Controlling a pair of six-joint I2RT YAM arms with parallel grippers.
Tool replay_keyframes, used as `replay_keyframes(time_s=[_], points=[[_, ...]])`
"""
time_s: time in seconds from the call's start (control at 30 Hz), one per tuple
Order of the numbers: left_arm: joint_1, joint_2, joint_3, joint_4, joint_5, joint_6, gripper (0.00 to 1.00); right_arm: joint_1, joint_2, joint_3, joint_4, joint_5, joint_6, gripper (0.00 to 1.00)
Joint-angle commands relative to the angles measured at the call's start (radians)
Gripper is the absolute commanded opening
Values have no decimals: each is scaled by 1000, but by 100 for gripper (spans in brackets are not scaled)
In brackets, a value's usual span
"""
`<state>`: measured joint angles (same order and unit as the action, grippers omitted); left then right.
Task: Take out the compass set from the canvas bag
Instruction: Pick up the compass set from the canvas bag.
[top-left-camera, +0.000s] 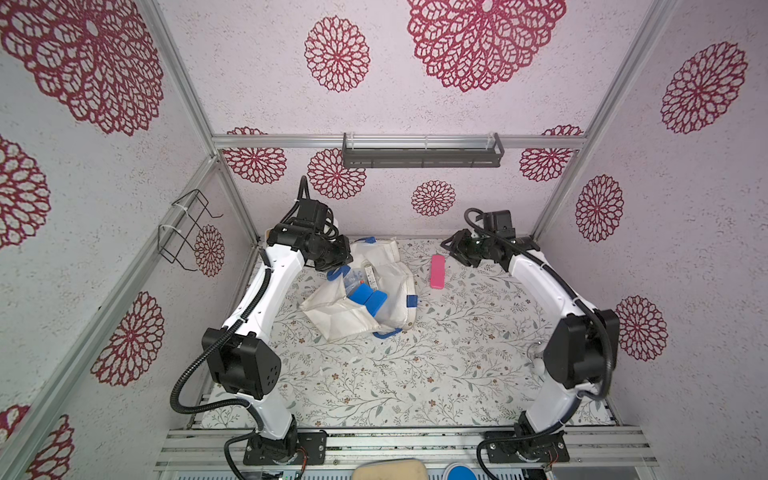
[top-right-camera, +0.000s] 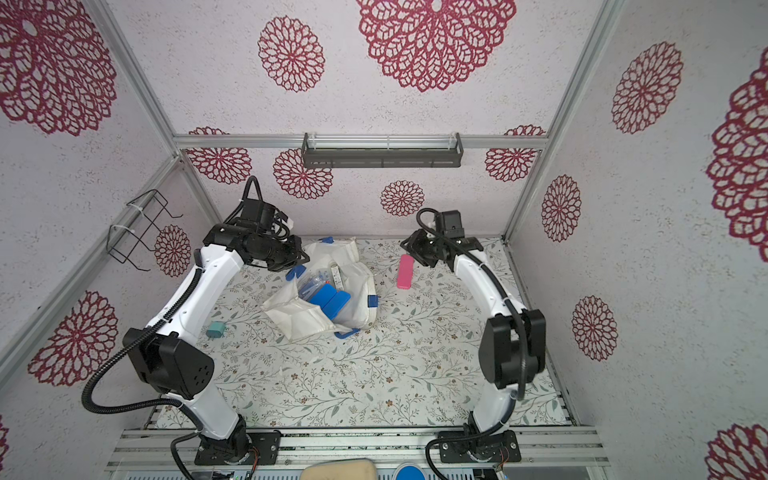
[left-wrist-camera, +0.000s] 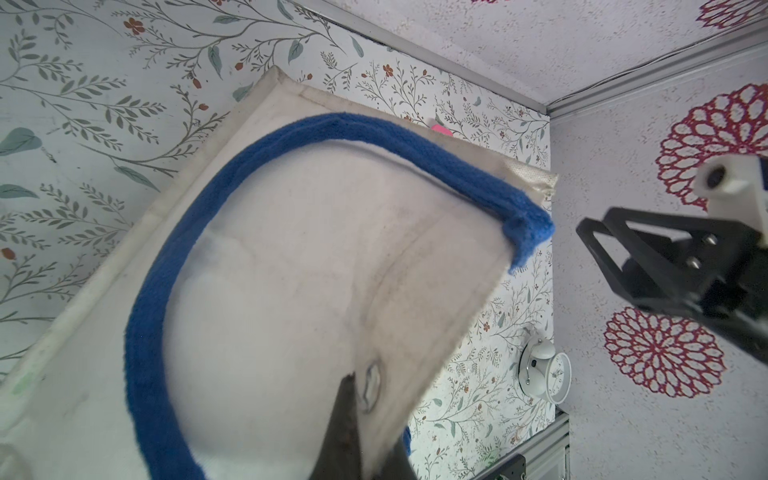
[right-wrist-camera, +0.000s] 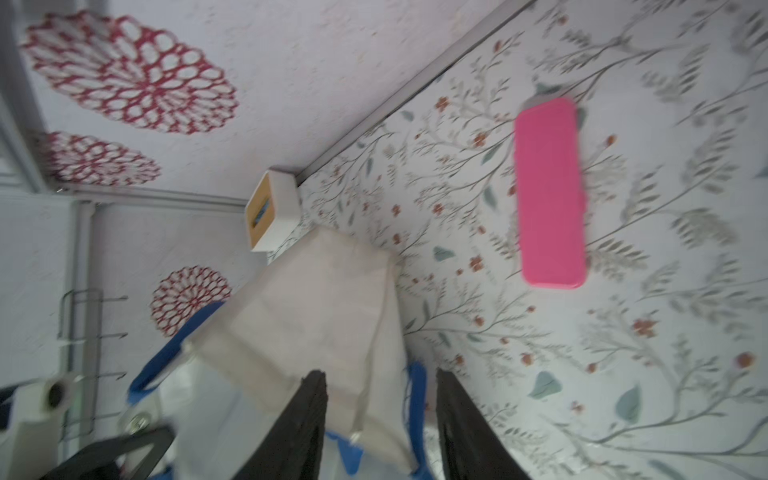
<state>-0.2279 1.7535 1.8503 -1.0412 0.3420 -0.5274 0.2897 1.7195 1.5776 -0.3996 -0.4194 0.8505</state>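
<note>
Compass set (top-left-camera: 353, 284): I take this to be the clear flat case with blue tools inside. It lies in the open mouth of the bag (top-left-camera: 345, 320), just beside the left hand (top-left-camera: 341, 261) and well apart from the right hand (right-wrist-camera: 380, 378).

Two blue blocks (top-left-camera: 368, 298) touch its end farthest from the left hand. Cannot tell whether they rest on it.

Handling, judged:
- The case looks hard, light and smooth, so slip is likely.
- The lid may pop under a hard squeeze.
- Best hold is across the long edges, at the exposed end.

The bag is soft cloth and may drag along with the case.

Left hand: clenched on the bag's rim, holding the flap up.

Right hand: fingers apart and empty, near the pink case (top-left-camera: 437, 272) on the worktop (top-left-camera: 415, 374).
</note>
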Motion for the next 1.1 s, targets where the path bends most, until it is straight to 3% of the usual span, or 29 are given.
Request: replay_keyframes(time_s=[0.0, 0.1, 0.27, 0.57, 0.73, 0.93, 1.07], points=[[6, -11, 2, 33, 7, -1, 0, 127, -95, -137, 166, -7, 216, 42], [5, -12, -1, 38, 14, -8, 0, 252, -140, -210, 260, -7, 349, 38], [3, -22, -21, 48, 16, -16, 0, 402, -126, -171, 261, 49, 391, 37], [-11, -38, -28, 37, 14, -9, 0, 473, 52, -106, 187, 81, 432, 31], [-22, -61, -53, 35, 13, -2, 0, 467, 139, -73, 191, 128, 449, 39], [-38, -86, -81, 38, 13, -1, 0, 462, 202, -69, 157, 167, 476, 58], [-48, -99, -95, 44, 11, -2, 0, 450, 211, -107, 163, 200, 496, 65]])
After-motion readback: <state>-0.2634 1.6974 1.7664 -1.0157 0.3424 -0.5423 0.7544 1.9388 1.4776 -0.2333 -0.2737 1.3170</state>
